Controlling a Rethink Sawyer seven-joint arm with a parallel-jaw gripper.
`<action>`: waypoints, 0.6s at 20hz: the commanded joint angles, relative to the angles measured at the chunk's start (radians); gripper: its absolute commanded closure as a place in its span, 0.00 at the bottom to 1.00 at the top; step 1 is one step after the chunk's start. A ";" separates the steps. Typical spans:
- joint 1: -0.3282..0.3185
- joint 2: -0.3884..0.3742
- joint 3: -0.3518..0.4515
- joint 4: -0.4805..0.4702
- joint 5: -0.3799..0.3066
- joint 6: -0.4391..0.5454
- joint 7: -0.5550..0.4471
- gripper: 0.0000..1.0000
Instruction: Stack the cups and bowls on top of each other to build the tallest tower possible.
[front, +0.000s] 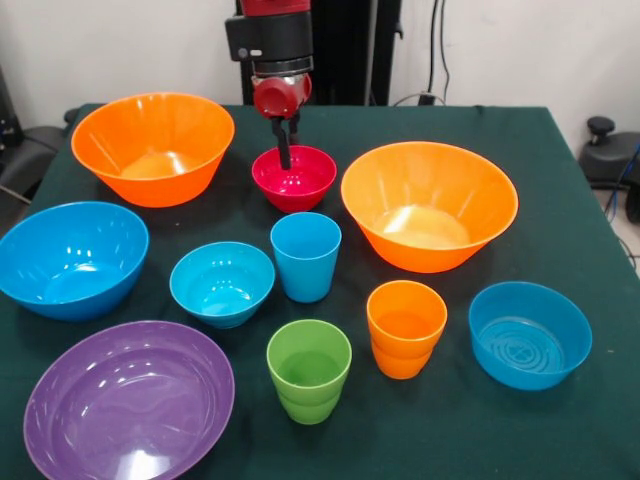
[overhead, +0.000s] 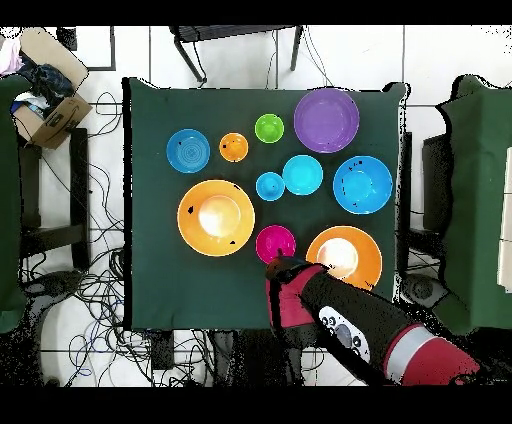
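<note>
All the bowls and cups stand apart on the green table (front: 560, 180); no tower stands. My gripper (front: 287, 150) reaches down into the small red bowl (front: 312, 182) at its far rim. Two large orange bowls (front: 152, 148) (front: 430, 205) flank it. The blue cup (front: 306, 256) is just in front of the red bowl. The large blue bowl (front: 72, 258), a smaller blue bowl (front: 222, 283), the purple bowl (front: 130, 400), the green cup (front: 309, 370), the orange cup (front: 405, 327) and another blue bowl (front: 530, 333) lie nearer the camera. In the overhead view the arm (overhead: 330, 315) covers the gripper beside the red bowl (overhead: 275, 243).
In the overhead view a cardboard box (overhead: 45, 100) stands off the table's left side and a chair (overhead: 235, 40) at its far edge. Cables lie on the floor around the table. Dark equipment (front: 605, 150) stands past the table's right edge in the front view.
</note>
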 joint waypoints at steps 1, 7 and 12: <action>0.030 0.066 0.054 0.010 -0.083 0.123 0.178 0.00; 0.032 0.076 0.045 0.001 -0.083 0.129 0.172 0.00; 0.032 0.081 0.055 0.002 -0.093 0.142 0.183 0.00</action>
